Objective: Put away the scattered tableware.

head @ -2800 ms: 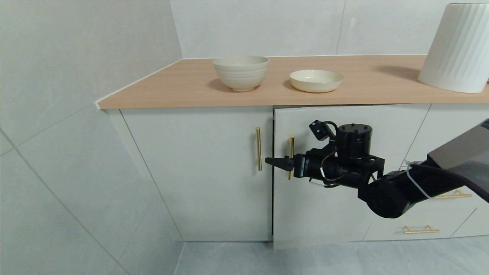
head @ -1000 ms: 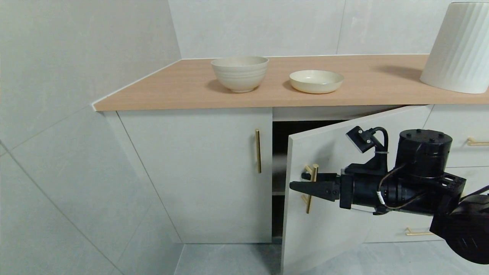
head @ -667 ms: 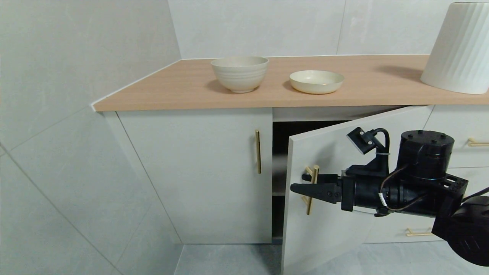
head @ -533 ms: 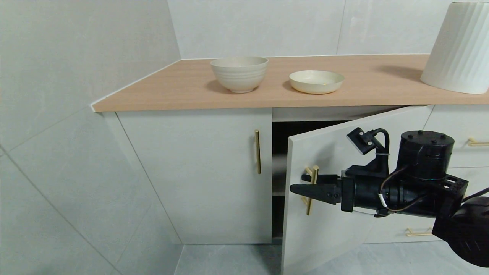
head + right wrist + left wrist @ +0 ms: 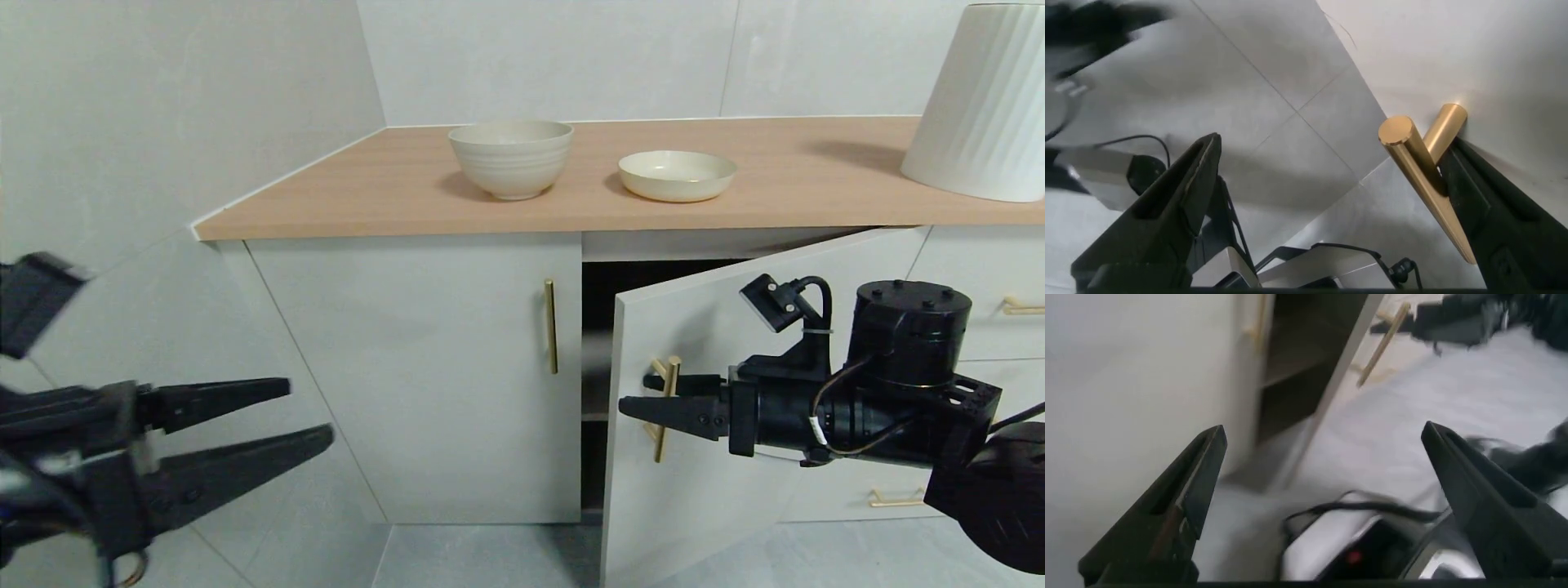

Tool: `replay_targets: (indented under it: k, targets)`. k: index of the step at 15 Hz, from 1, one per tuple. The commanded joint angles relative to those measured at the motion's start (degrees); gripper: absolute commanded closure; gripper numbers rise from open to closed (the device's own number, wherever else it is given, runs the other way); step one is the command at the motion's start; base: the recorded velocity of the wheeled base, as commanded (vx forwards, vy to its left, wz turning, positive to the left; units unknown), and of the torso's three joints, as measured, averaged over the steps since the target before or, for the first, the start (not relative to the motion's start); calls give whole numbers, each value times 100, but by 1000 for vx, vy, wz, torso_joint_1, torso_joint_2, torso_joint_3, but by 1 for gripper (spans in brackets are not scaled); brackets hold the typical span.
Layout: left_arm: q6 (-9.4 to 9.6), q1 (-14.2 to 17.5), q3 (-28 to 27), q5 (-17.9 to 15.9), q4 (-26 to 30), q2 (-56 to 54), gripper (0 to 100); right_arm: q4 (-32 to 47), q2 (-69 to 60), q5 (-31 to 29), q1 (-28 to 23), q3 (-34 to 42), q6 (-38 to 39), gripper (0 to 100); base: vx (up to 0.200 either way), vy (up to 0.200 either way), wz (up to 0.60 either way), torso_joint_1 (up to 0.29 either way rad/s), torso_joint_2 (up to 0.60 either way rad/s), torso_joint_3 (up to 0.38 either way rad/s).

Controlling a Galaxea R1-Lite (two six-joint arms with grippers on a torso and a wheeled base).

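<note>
Seen from the head, a ribbed bowl (image 5: 511, 158) and a shallow dish (image 5: 677, 174) sit apart on the worktop (image 5: 367, 196), above a half-open cabinet door (image 5: 694, 490). At the left wrist, the left end effector (image 5: 1323, 431) gapes wide. At the right wrist, the right end effector (image 5: 1331, 151) is spread wide around the door's gold handle (image 5: 1425, 175).

On the light wooden countertop (image 5: 392, 196), the deep ribbed cream bowl (image 5: 511, 157) stands left of the shallow cream dish (image 5: 677, 174), the two apart, with the tall white ribbed container (image 5: 984, 106) far to the right. Below, the pale right cabinet door (image 5: 694, 498) hangs ajar beside the closed left cabinet door (image 5: 424, 376). The black right gripper (image 5: 635, 393) straddles its brass bar handle (image 5: 660, 441), and the black left gripper (image 5: 309, 408) is well to the left, before the tiled side wall (image 5: 163, 122).
</note>
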Motion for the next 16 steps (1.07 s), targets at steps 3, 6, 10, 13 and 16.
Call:
replay_targets:
  k: [3, 6, 10, 13, 16]
  targets:
    - [-1138, -1134, 650, -143, -2732, 2657, 0, 2, 33, -2, 1, -10, -3, 0, 0, 0, 0, 0, 0, 0]
    - [-1261, -1477, 808, 182, -3646, 3281, 0, 2, 42, 7, 1, -2, 6, 0, 0, 0, 0, 0, 0, 0]
    - [-1516, -1802, 685, 753, -4059, 3659, 100, 2, 42, -2, 1, 7, -3, 0, 0, 0, 0, 0, 0, 0]
    - [-1507, -1899, 562, 727, -4850, 4152, 100, 2, 33, -2, -8, -2, -3, 0, 0, 0, 0, 0, 0, 0]
    - [-1516, -2136, 8, 727, -6028, 5145, 100, 2, 25, -2, -8, 7, -12, 0, 0, 0, 0, 0, 0, 0]
